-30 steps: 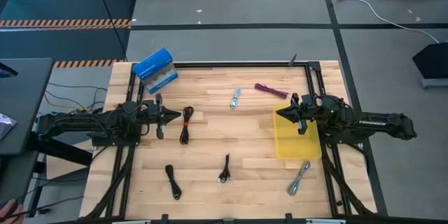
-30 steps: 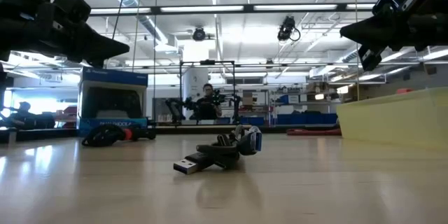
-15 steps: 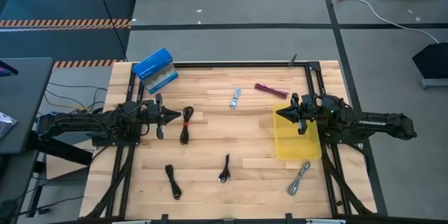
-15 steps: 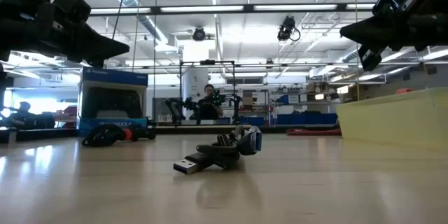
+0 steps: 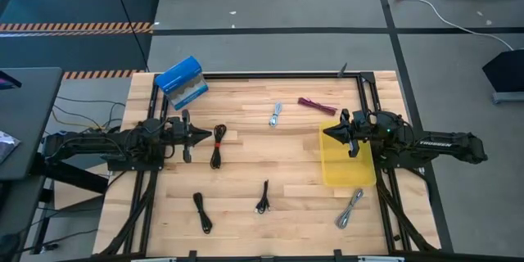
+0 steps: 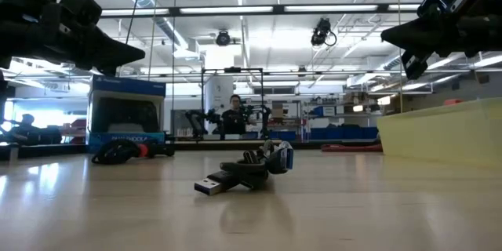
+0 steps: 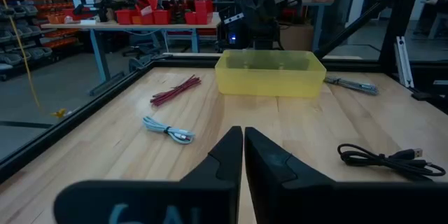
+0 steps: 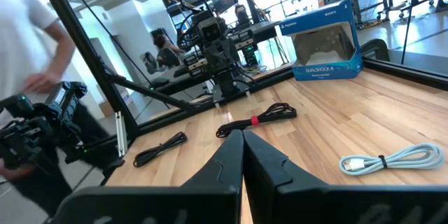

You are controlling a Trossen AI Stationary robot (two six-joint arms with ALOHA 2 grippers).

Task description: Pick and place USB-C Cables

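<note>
Six bundled cables lie flat on the wooden table. A black one with a red tie [image 5: 217, 146] is just right of my left gripper [image 5: 201, 137]. Two more black ones [image 5: 202, 211] [image 5: 263, 198] lie toward the near edge. The pale blue-white cable [image 5: 276, 114] and the maroon one [image 5: 317, 105] lie toward the far edge. The silver-grey one [image 5: 351, 209] lies near the yellow bin's near end. My right gripper [image 5: 326, 133] hovers over the bin's left wall. Both grippers are shut and hold nothing [image 7: 243, 140] [image 8: 243, 140].
The yellow bin [image 5: 347, 157] stands at the table's right side. A blue rectangular box [image 5: 182, 81] sits at the far left corner. A black frame rail [image 5: 278, 74] borders the table. A person [image 8: 28, 35] moves in the room beyond the table.
</note>
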